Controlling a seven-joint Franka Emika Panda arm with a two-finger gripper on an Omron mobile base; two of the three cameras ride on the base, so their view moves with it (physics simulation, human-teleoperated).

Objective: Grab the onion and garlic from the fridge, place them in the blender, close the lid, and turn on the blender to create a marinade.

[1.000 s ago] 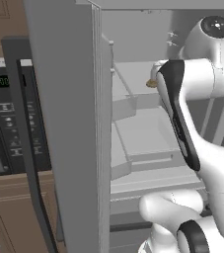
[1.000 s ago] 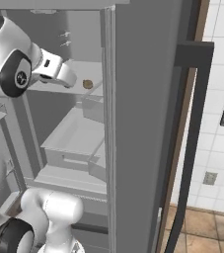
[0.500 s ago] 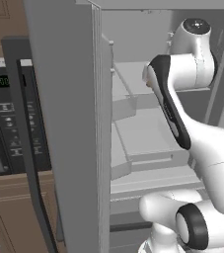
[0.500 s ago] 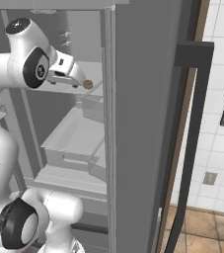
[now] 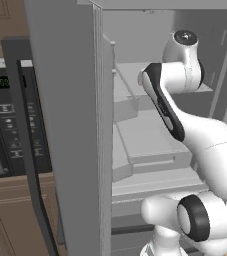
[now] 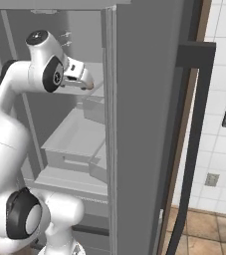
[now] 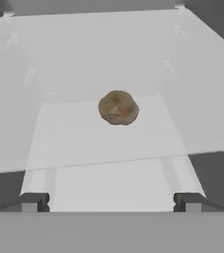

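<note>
**Jaws wide apart, lined up on the garlic on a fridge shelf**

In the hand view the gripper [image 7: 111, 201] shows just two dark finger tips [image 7: 33, 201] at the bottom edge, standing far apart with nothing between them. Ahead of the jaws, roughly centred between the tips but well apart from them, the garlic [image 7: 118, 106] sits on a pale grey shelf [image 7: 84, 133]. It is a tan-brown knobbly lump, near round and slightly wider than tall, so no clear long axis or pointing direction can be told.

From the right base view the hand [image 6: 77, 75] is in plain view inside the fridge, and a small reddish-brown spot at its tip is too small to identify. In the left base view the forearm blocks the hand and the shelf in front of it.

The fridge [image 5: 70, 125] stands open, with drawers and shelves visible below the arm. Its top and bottom are cut off in both base views.

To the left a black microwave [image 5: 5, 125] carries a green display and rows of buttons, but the writing is too blurred to read.
</note>
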